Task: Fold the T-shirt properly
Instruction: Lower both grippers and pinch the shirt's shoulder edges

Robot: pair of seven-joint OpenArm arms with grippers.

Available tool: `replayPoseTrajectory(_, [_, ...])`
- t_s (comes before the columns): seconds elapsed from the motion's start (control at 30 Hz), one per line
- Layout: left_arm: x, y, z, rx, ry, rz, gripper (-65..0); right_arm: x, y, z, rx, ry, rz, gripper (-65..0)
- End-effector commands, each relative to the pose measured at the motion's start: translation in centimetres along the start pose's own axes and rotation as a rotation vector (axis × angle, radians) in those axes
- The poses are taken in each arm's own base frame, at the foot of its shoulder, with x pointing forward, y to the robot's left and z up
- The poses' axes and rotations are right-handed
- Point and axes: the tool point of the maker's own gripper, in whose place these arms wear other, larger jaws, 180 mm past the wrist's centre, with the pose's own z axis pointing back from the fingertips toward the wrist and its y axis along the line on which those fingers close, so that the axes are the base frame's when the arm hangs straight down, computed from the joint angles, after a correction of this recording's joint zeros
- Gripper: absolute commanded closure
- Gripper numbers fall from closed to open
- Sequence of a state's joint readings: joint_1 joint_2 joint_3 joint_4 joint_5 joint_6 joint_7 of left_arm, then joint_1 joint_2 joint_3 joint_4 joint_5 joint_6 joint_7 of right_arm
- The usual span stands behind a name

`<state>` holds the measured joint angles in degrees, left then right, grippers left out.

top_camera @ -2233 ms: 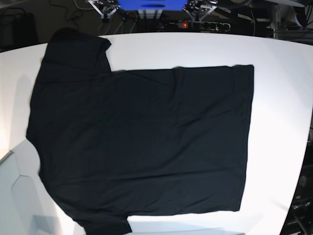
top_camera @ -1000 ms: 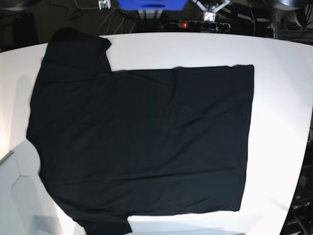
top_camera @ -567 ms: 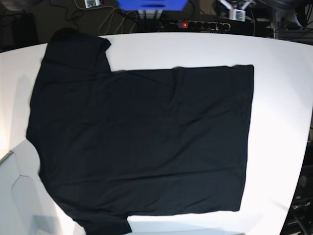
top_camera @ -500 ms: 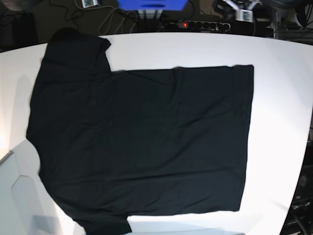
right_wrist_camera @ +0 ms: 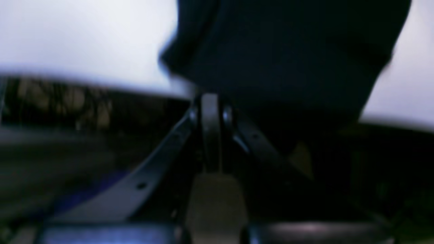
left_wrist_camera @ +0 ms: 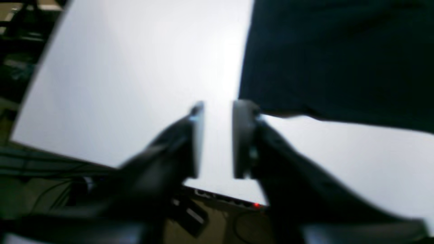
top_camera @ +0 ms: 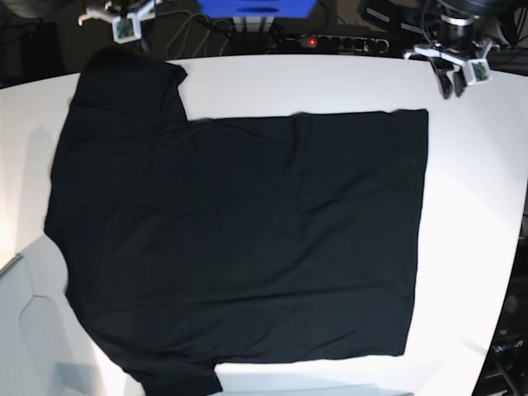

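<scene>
The black T-shirt [top_camera: 239, 239] lies spread flat on the white table [top_camera: 478, 206], collar end to the left and hem to the right. My left gripper [top_camera: 451, 85] hovers over the table's far right part, just beyond the hem's far corner. In the left wrist view its jaws [left_wrist_camera: 217, 110] stand apart with only bare table between them, the T-shirt corner [left_wrist_camera: 339, 51] just right of them. My right gripper [top_camera: 125, 31] hangs past the far edge near the far sleeve. It is shut [right_wrist_camera: 211, 101] on nothing, with the dark sleeve [right_wrist_camera: 288, 51] just ahead.
A power strip [top_camera: 334, 41] with a red light, cables and a blue block [top_camera: 256, 7] lie behind the table's far edge. A pale grey panel [top_camera: 33, 330] sits at the near left corner. Dark equipment stands off the right edge.
Both grippers have swung outward from the top centre: the left one to the right and down over the table, the right one to the left. The left jaws have opened. The T-shirt has not moved.
</scene>
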<state>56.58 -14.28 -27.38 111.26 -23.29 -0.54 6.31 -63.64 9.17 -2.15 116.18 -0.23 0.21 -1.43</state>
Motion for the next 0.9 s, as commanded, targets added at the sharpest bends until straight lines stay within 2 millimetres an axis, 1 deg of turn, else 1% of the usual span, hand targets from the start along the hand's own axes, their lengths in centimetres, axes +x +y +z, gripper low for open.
replayPoseTrajectory(0.0, [1.2,0.0,-0.1,0.000,-0.043,-0.003,-23.3,0.6,0.0,0.2,0.001,-0.020,0.002,0.0])
replayPoseTrajectory(0.03, [1.6,-0.1,-0.5,0.000,-0.058,0.001,-27.0,1.1,-0.1,-0.2,-0.002,-0.038,0.003,-1.5])
replayPoseTrajectory(0.07, [2.1,-0.2,-0.8,0.000,-0.076,0.006,-29.2,1.5,-0.2,-0.5,-0.004,-0.054,0.002,-4.5])
replayPoseTrajectory(0.13, [2.6,-0.4,-1.5,0.000,-0.096,0.012,-29.8,2.2,-0.3,-1.0,-0.010,-0.076,-0.002,-10.7])
replayPoseTrajectory(0.2, [1.9,-0.1,-2.4,0.011,-0.074,0.030,-29.8,2.9,-0.4,-1.5,-0.014,-0.101,-0.003,-18.1])
replayPoseTrajectory(0.27, [1.6,0.1,-3.7,0.023,-0.046,0.051,-30.1,3.4,-0.4,-1.9,-0.017,-0.117,-0.004,-24.2])
replayPoseTrajectory(0.37, [0.3,0.3,-5.7,0.038,0.028,0.087,-30.2,3.8,-0.5,-2.1,-0.019,-0.128,-0.003,-29.6])
replayPoseTrajectory(0.4, [-0.2,0.2,-6.2,0.044,0.048,0.106,-30.3,3.8,-0.5,-2.1,-0.019,-0.128,-0.003,-30.5])
replayPoseTrajectory(0.5, [-0.3,0.2,-7.2,0.052,0.047,0.128,-30.3,3.8,-0.5,-2.1,-0.019,-0.128,-0.004,-31.0])
replayPoseTrajectory(0.53, [-0.4,0.1,-7.3,0.049,0.050,0.130,-30.3,3.8,-0.5,-2.1,-0.019,-0.128,-0.004,-31.0])
replayPoseTrajectory(0.63, [0.2,-0.3,-7.8,0.043,0.038,0.139,-30.3,3.8,-0.5,-2.1,-0.019,-0.128,-0.004,-31.0])
replayPoseTrajectory(0.7, [-0.4,-0.4,-7.8,0.043,0.049,0.151,-30.3,3.8,-0.5,-2.1,-0.019,-0.128,-0.004,-31.1])
replayPoseTrajectory(0.87, [-1.8,-2.5,-7.9,-0.087,0.080,0.124,-30.3,4.0,-0.5,-2.2,-0.020,-0.136,-0.004,-31.1])
